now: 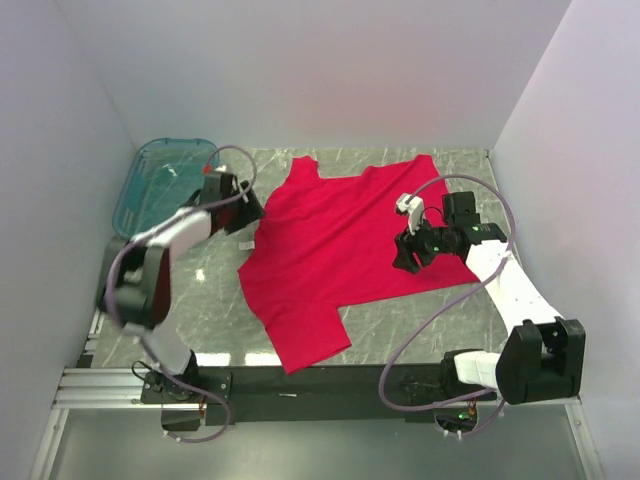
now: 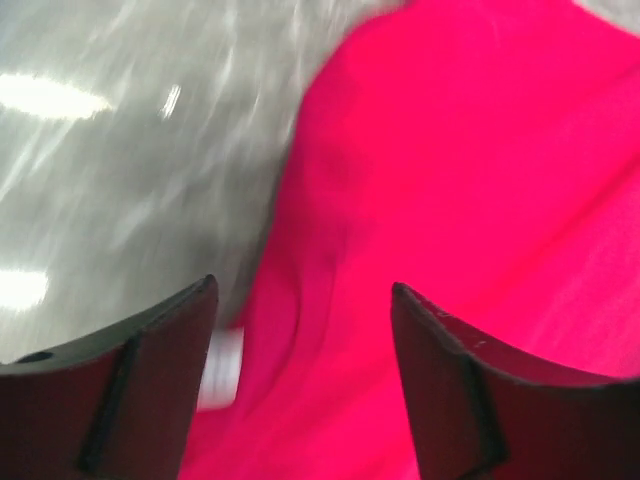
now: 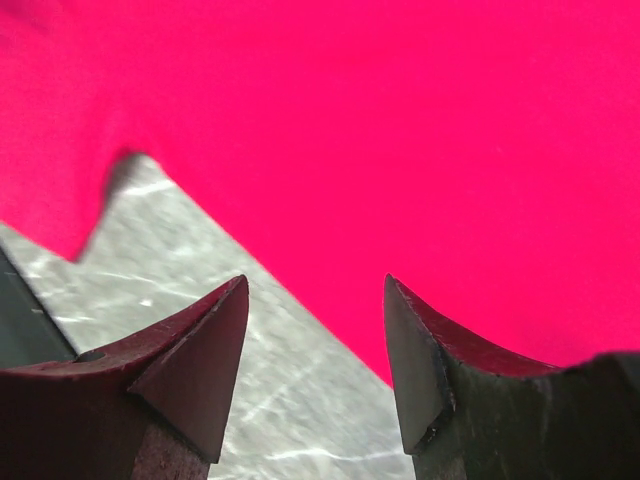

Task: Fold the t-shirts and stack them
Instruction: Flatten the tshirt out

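The bright red t-shirt (image 1: 340,240) lies spread, partly rumpled, on the marble table (image 1: 400,320). My left gripper (image 1: 250,212) is at the shirt's left edge. In the left wrist view it (image 2: 305,300) is open, with red cloth (image 2: 450,180) between and beyond the fingers and a small white label (image 2: 222,365) by the left finger. My right gripper (image 1: 405,258) is over the shirt's lower right edge. In the right wrist view it (image 3: 315,295) is open and empty, straddling the hem of the shirt (image 3: 400,130) above bare marble (image 3: 290,400).
A see-through teal tub (image 1: 160,180) stands at the back left, just behind the left arm. White walls close in the table on three sides. A black strip (image 1: 300,380) runs along the near edge between the arm bases.
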